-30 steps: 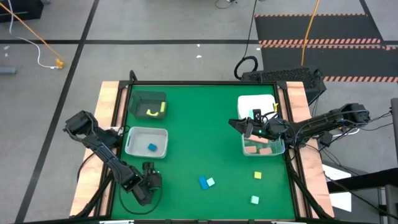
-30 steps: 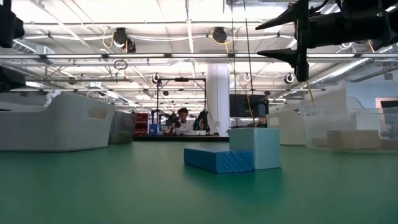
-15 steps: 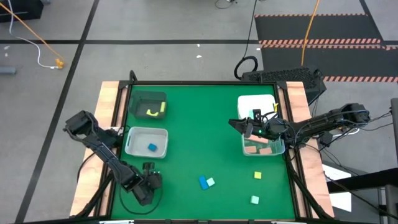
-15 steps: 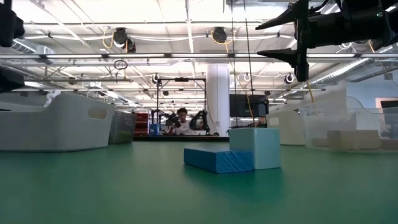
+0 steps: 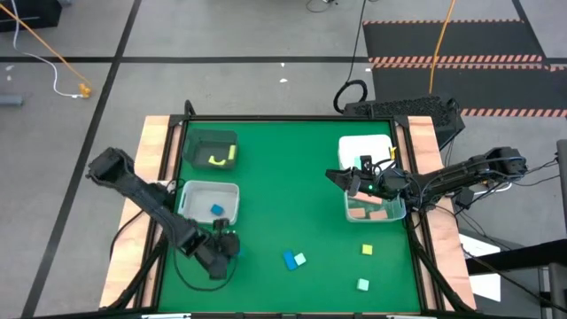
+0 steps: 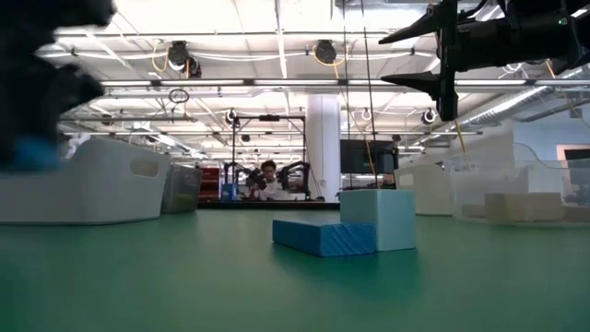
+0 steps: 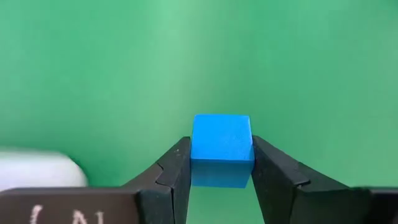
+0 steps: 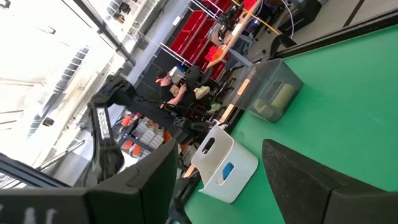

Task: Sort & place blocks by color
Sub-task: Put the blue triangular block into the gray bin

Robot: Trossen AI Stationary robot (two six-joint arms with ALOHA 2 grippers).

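My left gripper (image 5: 230, 250) is at the near left of the green table, shut on a small blue cube (image 7: 221, 144); in the low view it is a dark blur at the left with a blue spot (image 6: 35, 152). A blue bar (image 5: 289, 260) and a mint cube (image 5: 301, 259) lie touching on the mat near the front. A yellow cube (image 5: 367, 250) and another mint cube (image 5: 362, 284) lie to their right. My right gripper (image 5: 339, 177) hangs open beside the clear bin (image 5: 396, 213) that holds pink blocks (image 5: 372, 213). My left gripper pinches the blue cube by two opposite side faces (image 7: 198, 152), one finger (image 7: 176, 169) on each side. The fingers slant down from above. The cube sits square between the fingertips, lifted clear of the mat.
A white bin (image 5: 188, 202) holding a blue block (image 5: 217, 210) stands just beyond my left gripper. A dark bin (image 5: 197, 142) with yellow blocks is at the far left. Another white bin (image 5: 365, 146) stands far right. The middle of the mat (image 5: 283, 186) is bare.
My left gripper has risen and swung toward the table's right and far side, nearer the white bin with the blue block. It has come into the low view at the left, carrying the blue cube off the mat.
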